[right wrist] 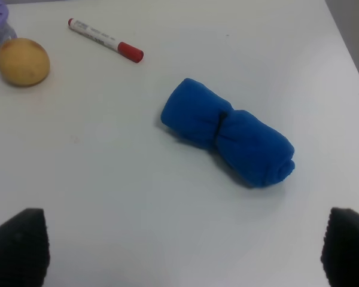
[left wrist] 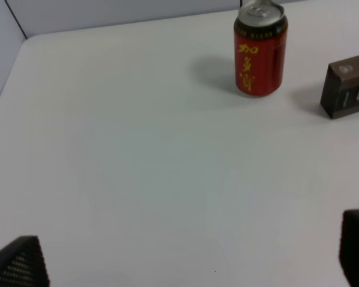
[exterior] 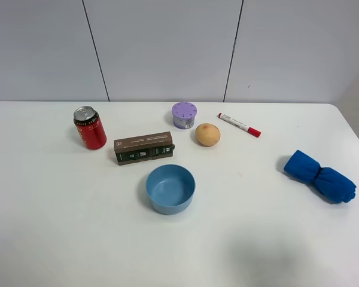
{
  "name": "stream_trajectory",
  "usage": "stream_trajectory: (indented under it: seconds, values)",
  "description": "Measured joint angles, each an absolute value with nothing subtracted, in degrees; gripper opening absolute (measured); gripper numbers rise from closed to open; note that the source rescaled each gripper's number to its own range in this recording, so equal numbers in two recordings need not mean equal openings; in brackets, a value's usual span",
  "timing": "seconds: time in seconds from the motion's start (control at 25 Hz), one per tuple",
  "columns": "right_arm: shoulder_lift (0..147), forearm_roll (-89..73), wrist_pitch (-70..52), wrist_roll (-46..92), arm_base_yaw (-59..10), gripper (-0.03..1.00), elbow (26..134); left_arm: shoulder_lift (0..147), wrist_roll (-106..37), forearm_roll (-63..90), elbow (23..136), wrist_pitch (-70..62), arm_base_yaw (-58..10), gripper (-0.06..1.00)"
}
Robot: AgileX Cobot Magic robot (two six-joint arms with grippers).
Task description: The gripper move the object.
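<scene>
A white table fills the high view, its far edge meeting the grey wall and its front half bare apart from the blue bowl. At the far left the red can stands upright near the back edge, with open tabletop to its left and in front of it; just to its right lies a brown box, close but apart. Then come the bowl in front, the purple-lidded tub, a yellowish round fruit, a red-capped marker and, well apart at the right, a rolled blue cloth. No arm shows from above. In the left wrist view the left gripper has its black fingertips spread wide, empty, with the can well ahead across bare table; the box is cut off at the frame edge. The right gripper is likewise spread, empty, the cloth ahead of it; only the tips of both grippers are visible
</scene>
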State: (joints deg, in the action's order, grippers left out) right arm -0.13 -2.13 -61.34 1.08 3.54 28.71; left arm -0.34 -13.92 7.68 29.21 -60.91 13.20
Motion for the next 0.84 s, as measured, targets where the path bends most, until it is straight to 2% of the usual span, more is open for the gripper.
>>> stream_trajectory:
  seconds: [0.84]
  values:
    - [-0.1,-2.1,-61.3,1.1,3.5,1.0,28.7,-0.3,-13.9,7.7,29.2,-60.9,13.0,0.98]
